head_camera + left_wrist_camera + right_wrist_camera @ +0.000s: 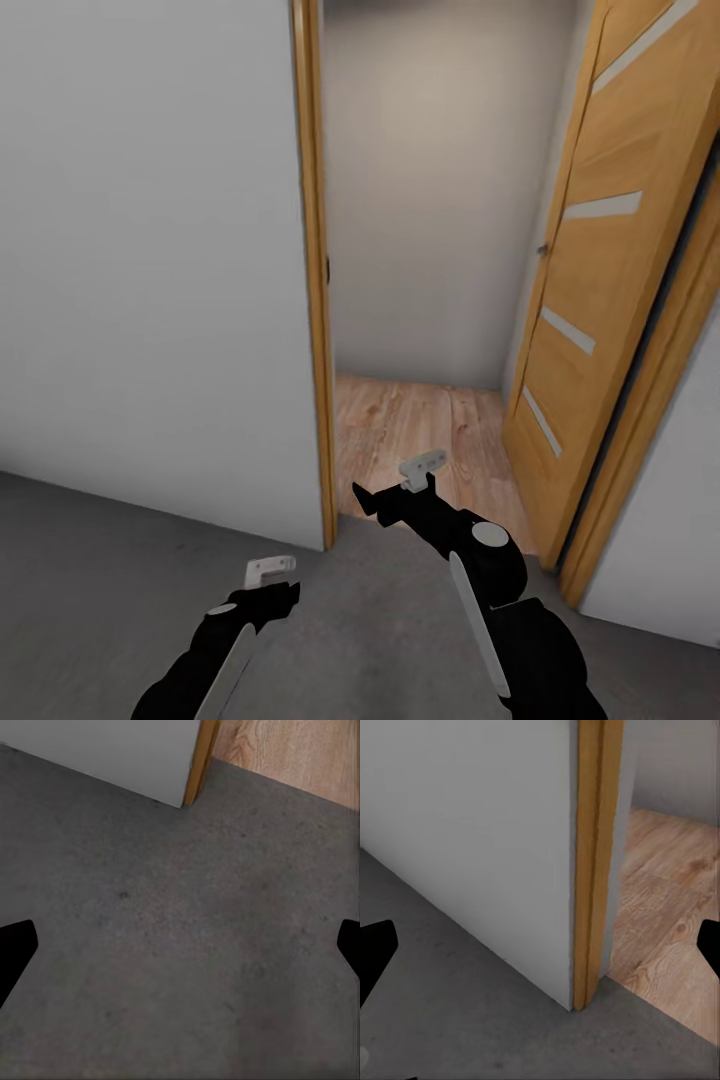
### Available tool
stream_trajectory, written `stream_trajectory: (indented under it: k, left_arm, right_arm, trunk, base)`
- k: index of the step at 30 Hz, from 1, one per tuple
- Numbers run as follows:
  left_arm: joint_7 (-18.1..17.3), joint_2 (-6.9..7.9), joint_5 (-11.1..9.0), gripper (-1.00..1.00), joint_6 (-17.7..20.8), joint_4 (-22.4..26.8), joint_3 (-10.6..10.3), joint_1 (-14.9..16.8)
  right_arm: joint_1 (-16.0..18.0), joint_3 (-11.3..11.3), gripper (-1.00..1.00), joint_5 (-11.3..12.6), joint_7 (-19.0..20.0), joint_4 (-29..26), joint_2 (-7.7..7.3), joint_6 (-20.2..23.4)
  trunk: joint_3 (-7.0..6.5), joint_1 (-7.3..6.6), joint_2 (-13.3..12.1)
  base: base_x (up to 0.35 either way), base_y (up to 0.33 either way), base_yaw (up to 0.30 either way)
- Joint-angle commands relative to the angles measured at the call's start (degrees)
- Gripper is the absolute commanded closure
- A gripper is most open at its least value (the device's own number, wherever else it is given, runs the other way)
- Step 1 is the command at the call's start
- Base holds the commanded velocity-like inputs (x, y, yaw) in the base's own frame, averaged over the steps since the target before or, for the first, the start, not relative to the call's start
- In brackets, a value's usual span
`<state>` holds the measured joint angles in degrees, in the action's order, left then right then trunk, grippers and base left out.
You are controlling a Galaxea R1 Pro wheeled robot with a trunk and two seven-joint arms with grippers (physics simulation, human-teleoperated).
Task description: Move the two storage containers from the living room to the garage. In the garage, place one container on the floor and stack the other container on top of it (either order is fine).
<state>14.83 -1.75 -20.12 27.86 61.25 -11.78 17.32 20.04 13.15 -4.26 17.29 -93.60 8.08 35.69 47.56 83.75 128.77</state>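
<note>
Both grippers, the left gripper (268,571) and the right gripper (424,466), hung spread wide and empty over the grey floor (100,560) before the doorway. No container was in sight, so carrying apparently remained. Beyond the left door frame (316,270), a narrow wood-floored passage (420,430) ran past the open door (590,300).

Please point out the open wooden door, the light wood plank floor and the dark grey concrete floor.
Open wooden door (590,290), head view, its middle panel.
Light wood plank floor (420,430), head view, bare planks.
Dark grey concrete floor (180,945), left wrist view, bare middle.
</note>
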Motion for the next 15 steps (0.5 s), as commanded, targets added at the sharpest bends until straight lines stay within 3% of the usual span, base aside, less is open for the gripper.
stream_trajectory:
  k: [1,15]
  left_arm:
    - [0.01,0.00,-0.01,-1.00,0.00,0.00,0.00,0.00]
    - [-0.07,0.00,-0.01,-1.00,0.00,-0.11,0.00,0.01]
  right_arm:
    - [0.00,-0.01,-1.00,0.01,0.01,0.00,0.00,0.01]
    - [0.00,-0.49,-1.00,-0.05,-0.06,0.00,0.16,0.25]
  trunk:
    - [-0.18,-0.23,-0.42]
    - [-1.82,-3.30,-6.03]
  base:
    - [0.000,0.000,-0.100]
    - [0.000,0.000,-0.016]
